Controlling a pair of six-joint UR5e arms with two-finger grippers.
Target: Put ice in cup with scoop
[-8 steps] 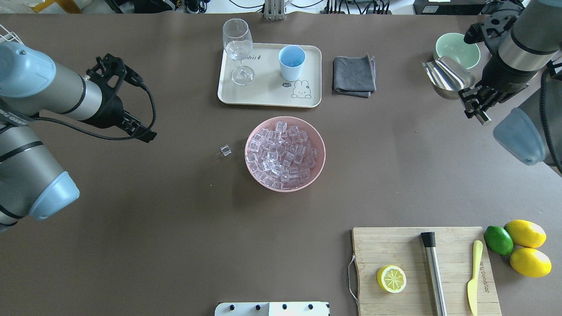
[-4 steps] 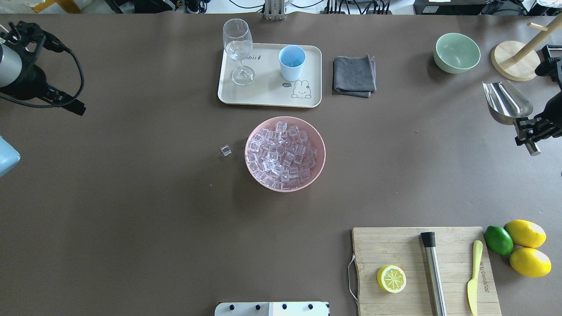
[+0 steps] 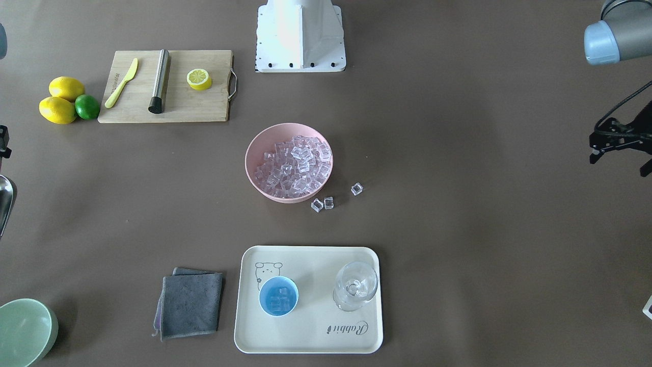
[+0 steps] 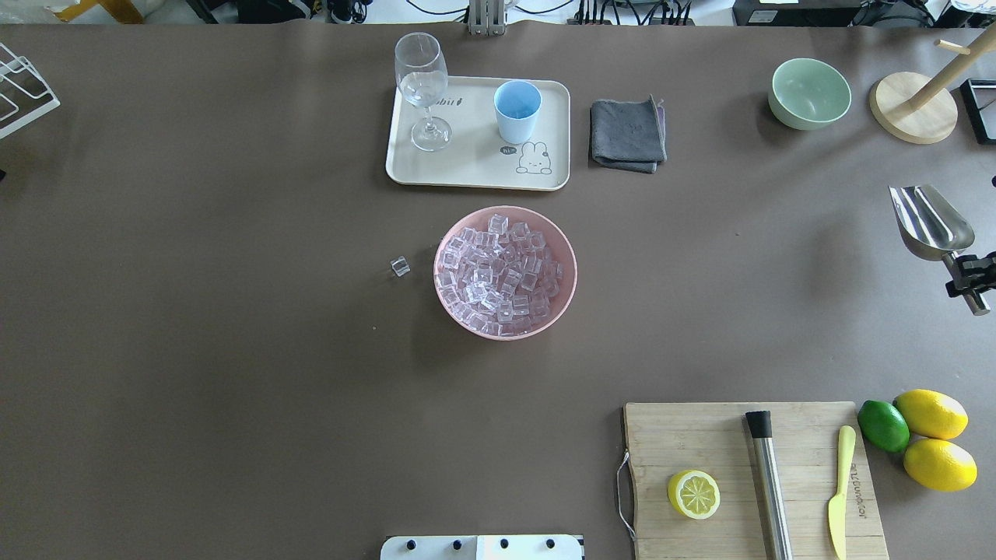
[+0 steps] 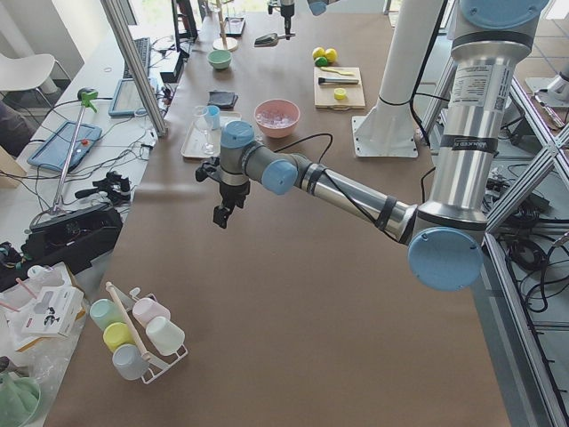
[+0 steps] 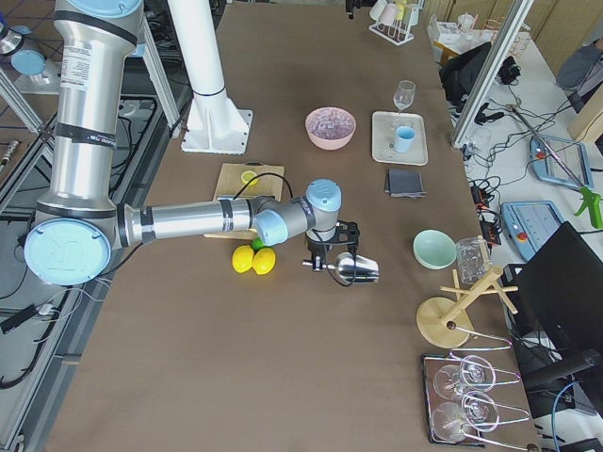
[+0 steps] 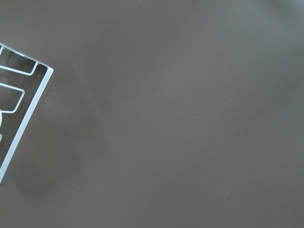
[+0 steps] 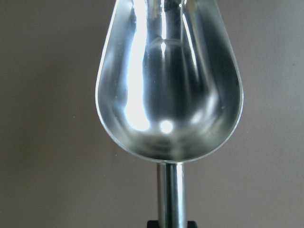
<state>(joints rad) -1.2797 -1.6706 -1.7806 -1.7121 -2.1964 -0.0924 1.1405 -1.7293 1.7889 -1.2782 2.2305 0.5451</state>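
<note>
The right gripper (image 4: pixel 967 276) is clamping the scoop (image 4: pixel 930 224) by its short round handle, jaws closed on the bar. It is holding it over bare table (image 4: pixel 233 350) at the robot's right edge, well apart from everything else, and the wrist view is showing the trough empty. The left gripper (image 5: pixel 224 209) is hanging over open table far out on the robot's left, and its jaws are wide open. The scoop is looking stiff, light and polished, so its smooth handle is likely slippery. It is best gripped squarely near the neck, to stop it rolling under load. The ice (image 4: pixel 502 268) is probably hard and slick, prone to skittering off a tilted lip. Counting: there is one scoop, one cup (image 4: pixel 517 128) on the tray and several more in a rack. The cup on the tray is standing upright beside one stemmed glass (image 3: pixel 355 285), with a few cubes lying in it, too clumped to number. One pink bowl (image 3: pixel 285 199) is sitting heaped with cubes beyond counting. Three loose cubes (image 3: pixel 328 202) are lying on the table near the bowl's tray side in the front view, though the overhead view is showing only one.
</note>
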